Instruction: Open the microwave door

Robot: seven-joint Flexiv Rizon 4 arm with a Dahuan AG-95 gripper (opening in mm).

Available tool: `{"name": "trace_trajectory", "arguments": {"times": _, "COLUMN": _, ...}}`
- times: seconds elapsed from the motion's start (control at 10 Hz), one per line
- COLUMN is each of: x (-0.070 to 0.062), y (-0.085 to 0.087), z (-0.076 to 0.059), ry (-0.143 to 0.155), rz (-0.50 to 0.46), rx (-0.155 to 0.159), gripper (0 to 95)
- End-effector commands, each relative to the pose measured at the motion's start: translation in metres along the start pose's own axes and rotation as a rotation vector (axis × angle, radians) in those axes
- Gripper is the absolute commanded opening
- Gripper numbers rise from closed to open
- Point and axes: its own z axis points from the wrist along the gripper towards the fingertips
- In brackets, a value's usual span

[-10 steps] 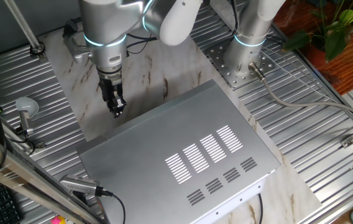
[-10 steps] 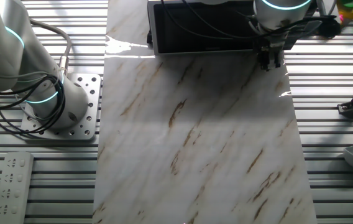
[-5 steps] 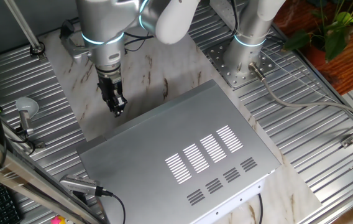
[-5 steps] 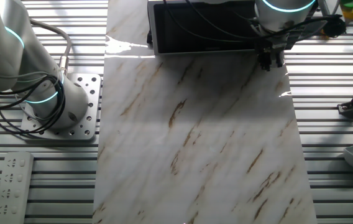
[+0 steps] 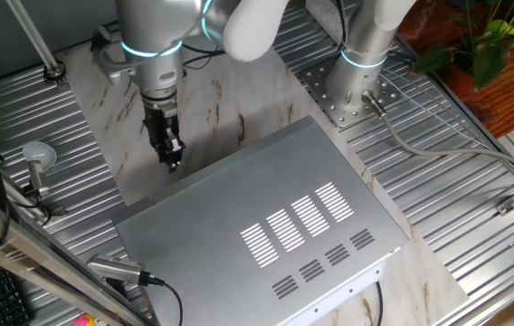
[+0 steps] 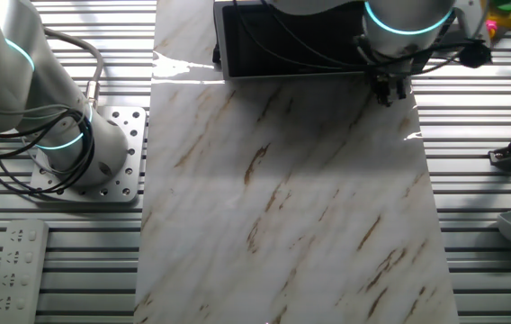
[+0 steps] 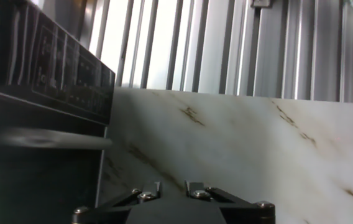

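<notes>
The microwave (image 5: 266, 226) is a big silver-grey box with vent slots on its top, lying on the marble board (image 5: 212, 100). Its door (image 6: 282, 40) is the dark front panel, and it looks closed. In the hand view the dark front (image 7: 33, 155) fills the left side, with a blurred grey bar (image 7: 46, 138) across it and faint control markings above. My gripper (image 5: 171, 163) points down just in front of the microwave's front near one end, well above the board; it also shows in the other fixed view (image 6: 388, 93). Its fingers (image 7: 156, 188) stand close together and hold nothing.
A second arm's base (image 5: 352, 91) stands on the ribbed metal table beside the board; it also shows in the other fixed view (image 6: 85, 153). A ladle-like tool (image 5: 35, 158) lies beside the board, a power strip (image 6: 17, 270) sits on the table, and a plant (image 5: 492, 36) stands at the far corner.
The arm has hardly moved. The gripper stays at about mid-height in front of the door, and the door has not moved.
</notes>
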Motion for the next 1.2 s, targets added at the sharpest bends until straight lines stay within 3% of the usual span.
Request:
{"name": "trace_trajectory", "arguments": {"times": 0.1, "x": -0.003, "y": 0.004, "z": 0.003, "ry": -0.002, "rz": 0.011, "rx": 0.003, "gripper": 38.0}}
{"name": "trace_trajectory", "arguments": {"times": 1.2, "x": -0.011, "y": 0.039, "z": 0.021, "ry": -0.032, "rz": 0.094, "rx": -0.008, "gripper": 38.0}}
